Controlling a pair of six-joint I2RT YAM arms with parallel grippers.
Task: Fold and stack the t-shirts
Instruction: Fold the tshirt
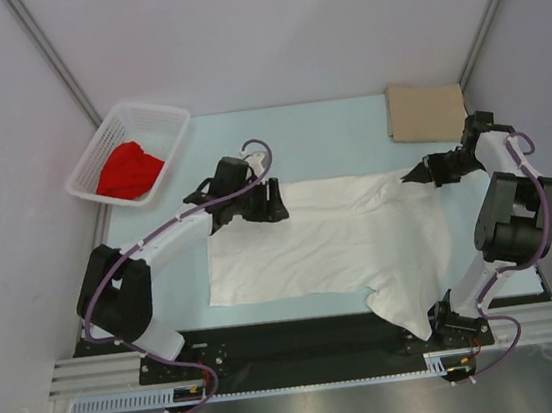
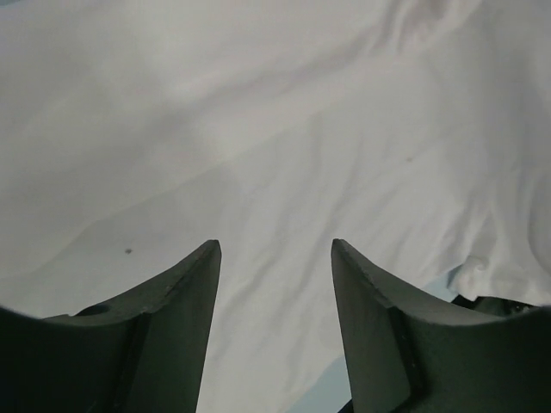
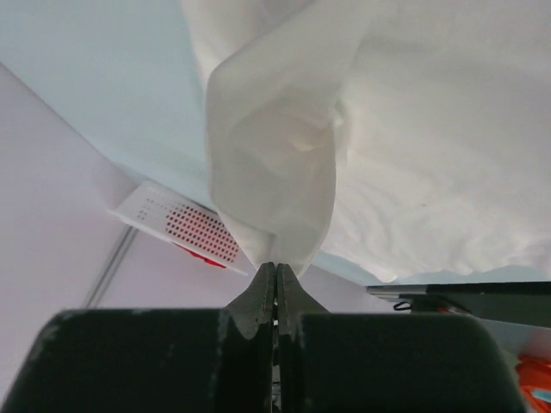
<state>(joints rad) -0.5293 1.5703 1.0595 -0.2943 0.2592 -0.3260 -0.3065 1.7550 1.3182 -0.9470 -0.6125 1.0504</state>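
Note:
The white t-shirt (image 1: 326, 241) lies spread across the middle of the table, one part hanging over the near edge. My left gripper (image 1: 277, 201) is open just above its far left edge; the wrist view shows white cloth (image 2: 275, 138) between and beyond the fingers. My right gripper (image 1: 405, 176) is shut on the shirt's far right edge, and a pinched fold of cloth (image 3: 275, 172) rises from its tips. The tan t-shirt (image 1: 427, 112) lies as a flat rectangle at the far right corner. The red t-shirt (image 1: 129, 171) is bunched in the basket.
The white lattice basket (image 1: 159, 115) stands at the far left corner; it also shows in the right wrist view (image 3: 176, 219). Grey walls close in the table on three sides. A black rail runs along the near edge (image 1: 273, 343).

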